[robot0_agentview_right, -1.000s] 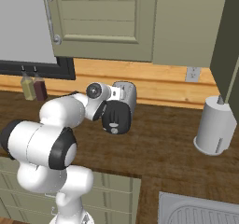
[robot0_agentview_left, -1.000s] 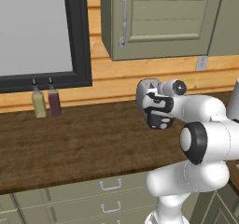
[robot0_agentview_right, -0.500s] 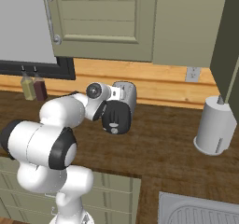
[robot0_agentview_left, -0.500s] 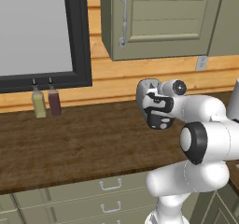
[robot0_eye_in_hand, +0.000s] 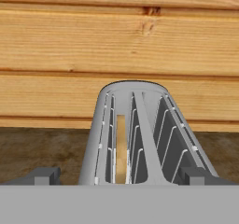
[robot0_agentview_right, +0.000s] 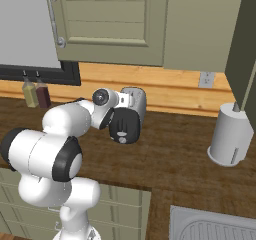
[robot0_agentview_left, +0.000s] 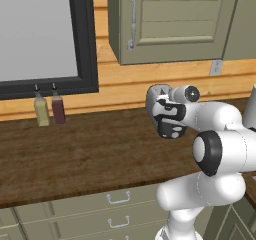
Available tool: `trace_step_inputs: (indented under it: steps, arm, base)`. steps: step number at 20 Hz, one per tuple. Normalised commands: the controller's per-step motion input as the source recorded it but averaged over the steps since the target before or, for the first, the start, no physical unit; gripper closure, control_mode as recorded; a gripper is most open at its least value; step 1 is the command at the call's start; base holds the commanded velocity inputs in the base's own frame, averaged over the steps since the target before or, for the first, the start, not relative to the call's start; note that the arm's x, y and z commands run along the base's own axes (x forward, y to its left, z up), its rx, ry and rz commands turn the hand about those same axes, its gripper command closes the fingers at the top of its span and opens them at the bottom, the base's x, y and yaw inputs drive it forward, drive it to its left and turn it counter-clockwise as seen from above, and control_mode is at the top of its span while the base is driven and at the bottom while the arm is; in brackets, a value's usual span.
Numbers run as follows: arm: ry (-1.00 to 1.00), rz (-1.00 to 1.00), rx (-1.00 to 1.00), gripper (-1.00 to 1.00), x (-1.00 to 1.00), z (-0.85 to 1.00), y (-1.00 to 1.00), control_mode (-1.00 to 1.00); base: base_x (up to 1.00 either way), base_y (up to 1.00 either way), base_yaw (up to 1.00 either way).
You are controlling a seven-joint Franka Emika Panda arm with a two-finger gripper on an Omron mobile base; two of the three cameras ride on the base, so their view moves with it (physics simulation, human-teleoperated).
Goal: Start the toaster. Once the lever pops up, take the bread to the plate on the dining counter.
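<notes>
The toaster point(robot0_eye_in_hand: 135, 134) stands near the back of the wood counter point(robot0_agentview_left: 85, 154), close in front of the plank wall point(robot0_eye_in_hand: 116, 45). In the hand view it runs lengthwise from 6 toward 12 o'clock, with two slots open on top. The bread point(robot0_eye_in_hand: 121, 143) stands on edge in the slot on the 9 o'clock side, sunk between the wire guides; the other slot looks empty. In the right base view the toaster point(robot0_agentview_right: 136, 104) sits just behind the arm's wrist, at about 1 o'clock from it.

The tool point(robot0_eye_in_hand: 120, 175) hangs over the near end of the toaster with its jaws spread as wide as they go, one tip on either side of the body, holding nothing.

By my reading the task is barely begun: the slice is loaded, but the lever is hidden, so I cannot tell whether it has been pressed. Starting the toaster, lifting the bread out and carrying it to the plate are all left.

For room: the wall closes off 12 o'clock right behind the toaster, and the upper cabinet point(robot0_agentview_right: 115, 19) hangs overhead. To 3 o'clock in the right base view a grey cylinder point(robot0_agentview_right: 230, 139) stands well apart; toward 9 o'clock two bottles point(robot0_agentview_left: 50, 110) sit by the wall, also well apart. The counter's front edge lies toward the robot.
</notes>
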Motion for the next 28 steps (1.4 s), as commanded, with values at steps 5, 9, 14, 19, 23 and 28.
trace_step_inputs:
  steps: [5, 9, 14, 19, 23, 28]
  arm:
    - [0.00, 0.00, 0.00, -1.00, 0.00, 0.00, 0.00, -1.00]
    - [0.00, 0.00, 0.00, -1.00, 0.00, 0.00, 0.00, -1.00]
    - [0.00, 0.00, 0.00, -1.00, 0.00, 0.00, 0.00, -1.00]
    - [0.00, 0.00, 0.00, -1.00, 0.00, 0.00, 0.00, -1.00]
    - [0.00, 0.00, 0.00, -1.00, 0.00, 0.00, 0.00, -1.00]
    - [0.00, 0.00, 0.00, -1.00, 0.00, 0.00, 0.00, -1.00]
  base:
    - [0.00, 0.00, 0.00]
    - [0.00, 0.00, 0.00]
    - [0.00, 0.00, 0.00]
    - [0.00, 0.00, 0.00]
    - [0.00, 0.00, 0.00]
    - [0.00, 0.00, 0.00]
